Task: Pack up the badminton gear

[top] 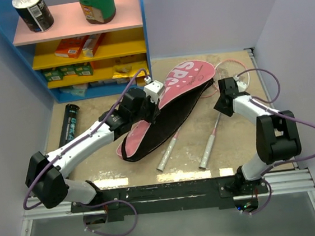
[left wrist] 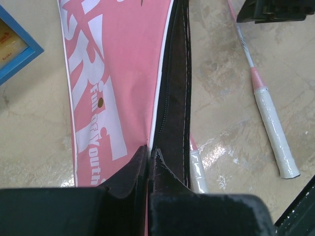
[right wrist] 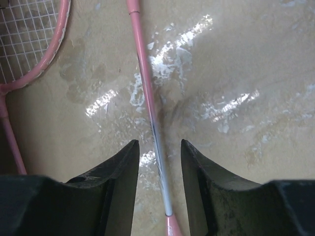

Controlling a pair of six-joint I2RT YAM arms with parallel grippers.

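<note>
From above, the pink cover [top: 169, 97] lies slantwise across the middle of the bench [top: 240, 154]. White "SP" can be read at its upper end, and its black edge faces lower right. The left end effector [top: 150, 93] sits at the cover's upper left rim. The white grip of the first racket [top: 168, 152] pokes out below the cover, and the second racket [top: 210, 146] lies just to its right. The right end effector [top: 223, 97] hangs over that racket's shaft. At far left lies the black tube [top: 70, 122], its teal lettering too small to read, below the blue shelf [top: 144, 35].

In the left wrist view, the fingers [left wrist: 197, 211] are pressed together, pinching the cover's white-piped edge at bottom centre. On the pink face, "RT" and "Full of Youth" can be read.

In the right wrist view, the fingers [right wrist: 118, 187] stand spread on either side of the thin shaft, with a gap at each side. A strung racket head fills the upper left corner.
</note>
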